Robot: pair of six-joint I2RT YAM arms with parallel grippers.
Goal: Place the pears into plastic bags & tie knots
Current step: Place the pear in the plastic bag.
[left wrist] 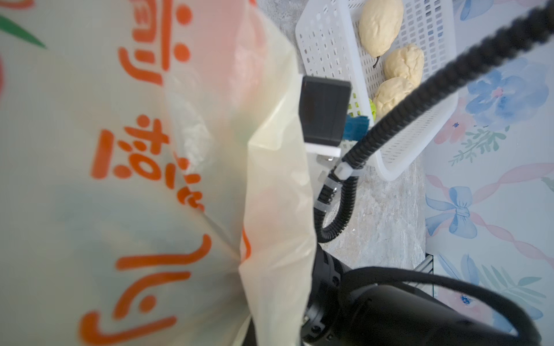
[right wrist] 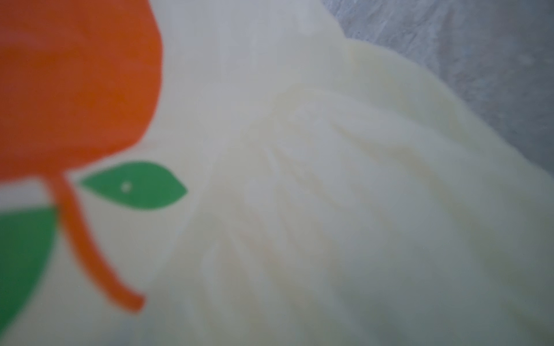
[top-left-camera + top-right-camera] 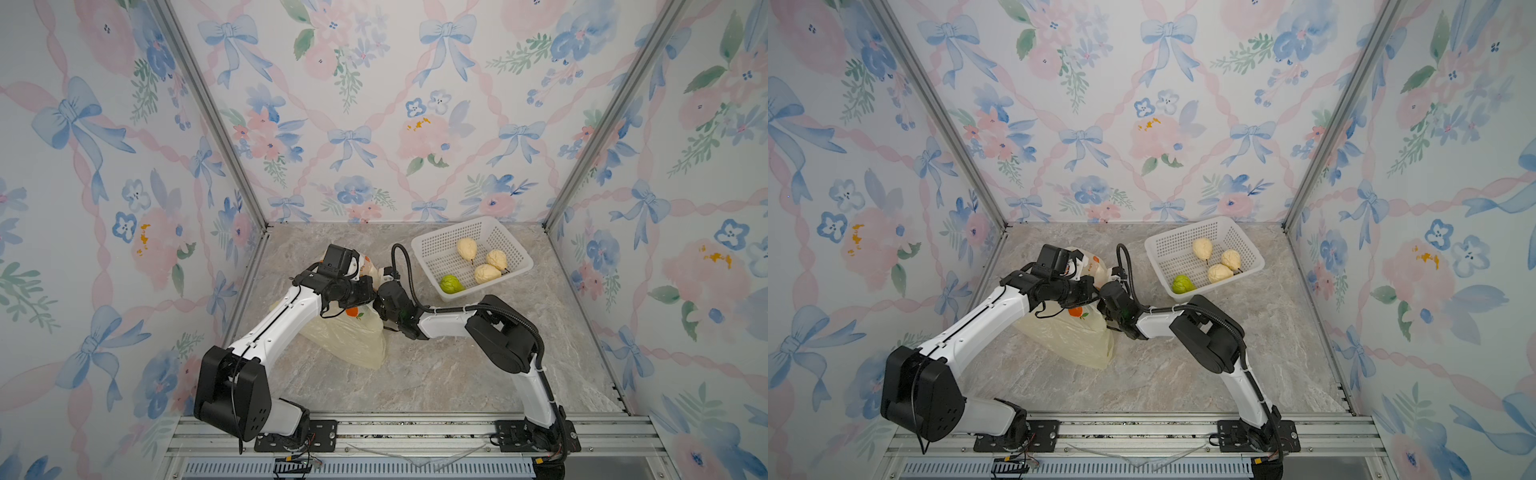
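Observation:
The pale-yellow plastic bag (image 3: 349, 340) with orange print lies left of centre, its top lifted between my two wrists. Three cream pears (image 3: 466, 248) (image 3: 496, 258) (image 3: 487, 273) and a green pear (image 3: 451, 284) lie in the white basket (image 3: 436, 259). My left gripper (image 3: 368, 289) sits at the raised bag top. In the left wrist view the bag (image 1: 120, 179) covers its jaws, and a fold runs down into them. My right gripper (image 3: 380, 305) presses against the bag beside it. Blurred bag film (image 2: 329, 209) fills the right wrist view and hides its fingers. No knot shows.
The basket (image 3: 1167, 257) stands at the back right near the wall corner. The right arm's black cable hose (image 1: 449, 75) crosses in front of it. Floral walls close in three sides, and a metal rail (image 3: 415, 432) runs along the front.

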